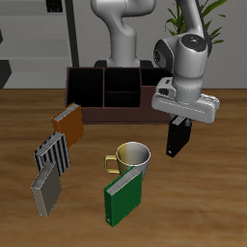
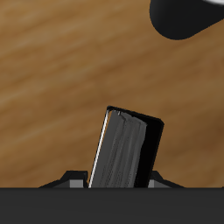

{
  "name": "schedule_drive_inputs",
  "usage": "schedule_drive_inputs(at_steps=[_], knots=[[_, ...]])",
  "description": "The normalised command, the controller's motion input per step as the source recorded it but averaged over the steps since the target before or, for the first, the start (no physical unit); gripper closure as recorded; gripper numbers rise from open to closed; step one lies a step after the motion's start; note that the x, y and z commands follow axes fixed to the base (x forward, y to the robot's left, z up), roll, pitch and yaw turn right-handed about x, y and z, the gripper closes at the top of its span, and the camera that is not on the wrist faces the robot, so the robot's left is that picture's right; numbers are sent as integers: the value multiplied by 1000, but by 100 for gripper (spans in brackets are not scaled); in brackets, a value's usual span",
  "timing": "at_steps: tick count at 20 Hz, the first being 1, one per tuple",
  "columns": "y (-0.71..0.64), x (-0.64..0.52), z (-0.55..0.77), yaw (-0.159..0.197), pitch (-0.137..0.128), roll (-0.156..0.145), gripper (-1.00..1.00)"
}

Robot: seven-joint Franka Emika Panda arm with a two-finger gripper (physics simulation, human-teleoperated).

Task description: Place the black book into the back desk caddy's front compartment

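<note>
Gripper: my gripper (image 1: 180,123) is around the black book (image 1: 178,137) but not yet closed on it. In the wrist view the two fingers stand on both sides of the book (image 2: 124,150), not yet pressing on it.
Black book: it stands upright on the table (image 1: 212,193), between my gripper's fingers. It is off to one side of the back desk caddy (image 1: 108,95), nearer the table's front edge, and does not touch it.
Back desk caddy: it sits far back on the table, by the robot's base. Its boxes look open at the top. I cannot tell if anything is inside.
What could go wrong: I think the book could bump a caddy wall when I lower it, and then twist or slip out of the fingers.
Another worry: the boxes sit close together, so I could drop the book into the wrong one.
One more: if I carry it too low, I think it could knock the caddy's rim.
Nearby things: the mug (image 1: 132,156), green book (image 1: 123,196) and striped book (image 1: 53,154) are well apart from my path.
Writing: I see no words or labels on the book or anything else.
</note>
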Motion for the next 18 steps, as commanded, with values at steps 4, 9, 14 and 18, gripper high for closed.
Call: schedule_drive_inputs(at_steps=[4,9,14,18], knots=[[-149,21,372,70,-50,-7,100],[-215,9,705,97,-85,21,100],[-212,49,630,177,-61,19,100],[-214,1,540,197,-69,-5,100]])
